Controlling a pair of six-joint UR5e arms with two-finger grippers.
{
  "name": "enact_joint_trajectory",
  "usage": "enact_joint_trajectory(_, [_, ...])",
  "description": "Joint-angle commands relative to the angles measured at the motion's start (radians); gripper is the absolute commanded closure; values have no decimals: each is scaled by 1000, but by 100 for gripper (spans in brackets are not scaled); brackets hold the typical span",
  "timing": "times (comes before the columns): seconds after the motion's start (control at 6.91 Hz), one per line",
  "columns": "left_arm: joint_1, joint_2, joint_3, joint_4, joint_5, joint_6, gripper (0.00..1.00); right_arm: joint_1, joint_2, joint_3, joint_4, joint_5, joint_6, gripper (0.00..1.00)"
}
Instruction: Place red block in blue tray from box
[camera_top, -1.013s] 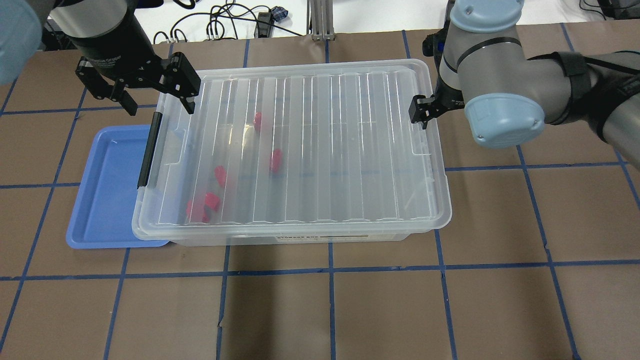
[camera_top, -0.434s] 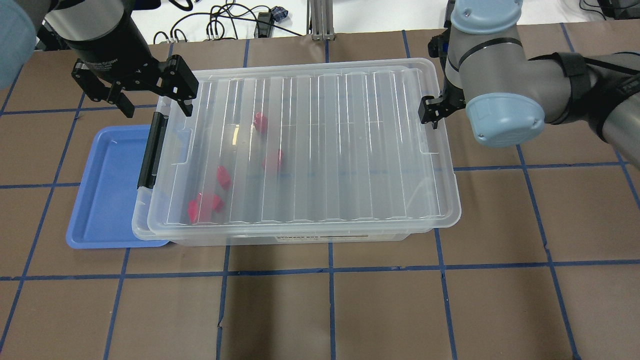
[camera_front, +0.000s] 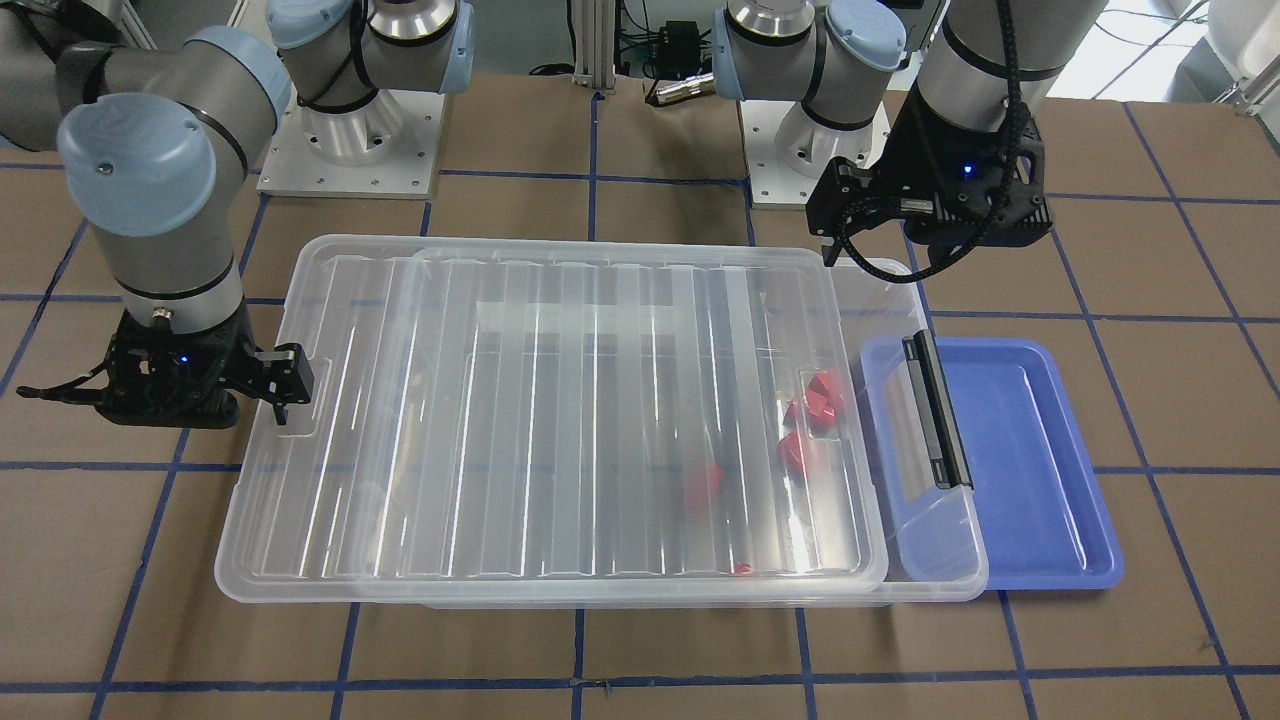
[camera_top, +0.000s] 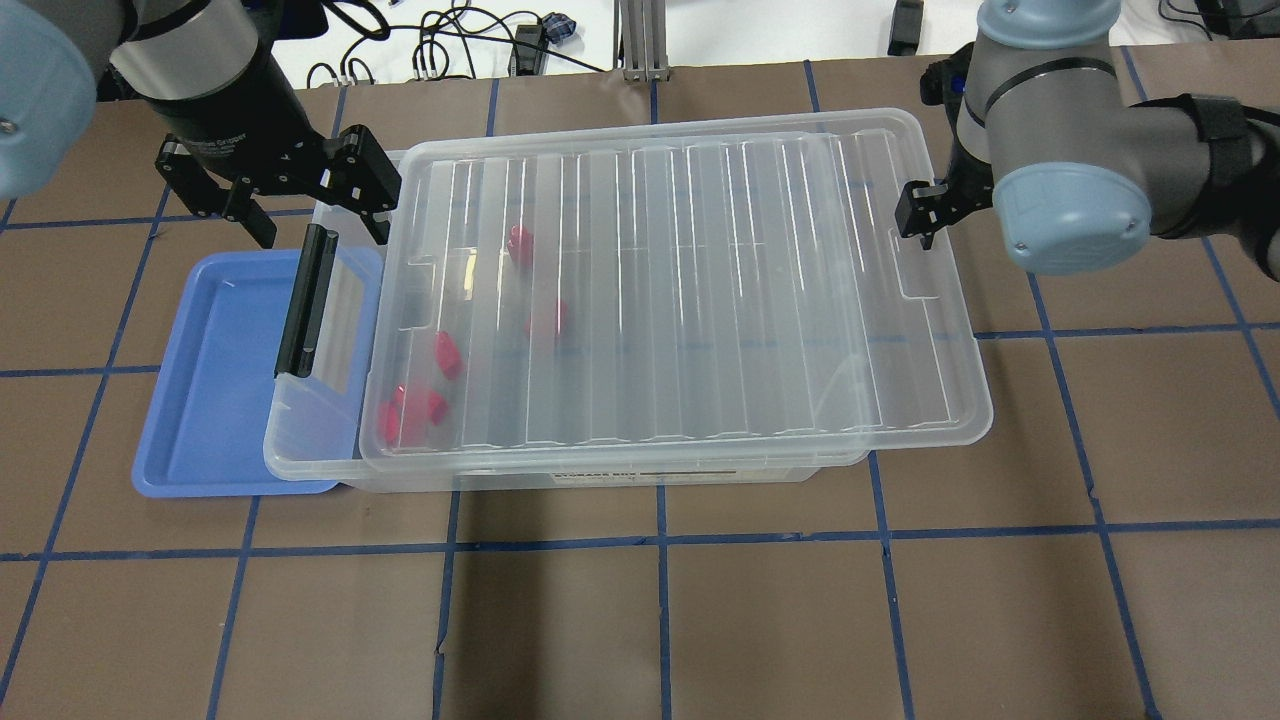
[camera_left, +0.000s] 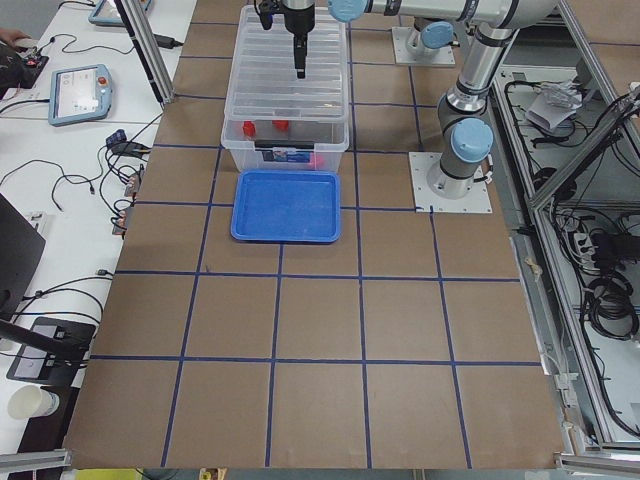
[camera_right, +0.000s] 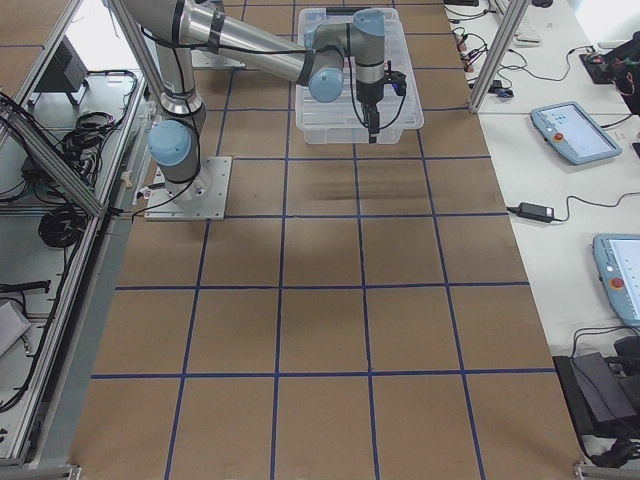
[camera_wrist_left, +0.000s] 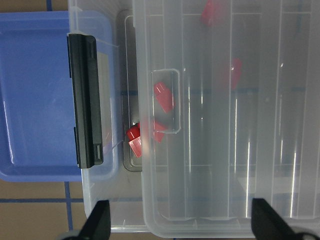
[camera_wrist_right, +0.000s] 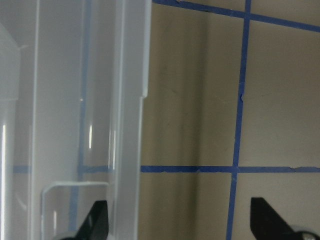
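From overhead, the ribbed lid (camera_top: 700, 300) sits offset toward the right of the picture, so a strip of the box (camera_top: 320, 450) lies uncovered beside its black handle (camera_top: 305, 300). The blue tray (camera_top: 215, 400) lies at centre left, its near edge overlapped by the box's handle end. The left gripper (camera_top: 318, 220) hangs at upper left above that end. The wrist views settle the jaws. The left wrist camera shows both fingertips (camera_wrist_left: 97, 222) spread wide with nothing between them. The right wrist camera shows the right gripper (camera_wrist_right: 180, 222) equally spread, the lid's rim running between its tips with one tip pressing on it. The front-facing camera shows that gripper low at the lid's far short end. One tray, one box, one lid. There are at least five of the red block (camera_top: 447, 353), all inside the box. Three are separate and two or more are clustered at the lid's left edge, too blurred to separate. The brown table (camera_top: 700, 620) carries blue tape lines.
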Motion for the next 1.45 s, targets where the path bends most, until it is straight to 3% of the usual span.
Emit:
enact_joint_trajectory(0.0, [-1,7,-25,32,-5,-4,0,-90,0,0,-3,3,-125,0])
enact_joint_trajectory(0.58, [-6,-15,-23,21,-48,-97,0,-204,-11,-2,-3,15,-271,0])
enact_joint_trajectory(0.87, [-82,-42,-23,38,-56,-222,0,-195,-26,-14,10,29,-265,0])
enact_joint_trajectory(1.01, [-84,-92,-55,74,-50,-216,0,-193,-78,-46,22,235,-265,0])
enact_joint_trajectory(1.16, [-84,-132,-89,208,-47,-216,0,-175,-143,-90,178,336,-247,0])
enact_joint_trajectory(1.3, [-72,-153,-99,234,-48,-216,0,-110,-173,-142,302,410,-113,0])
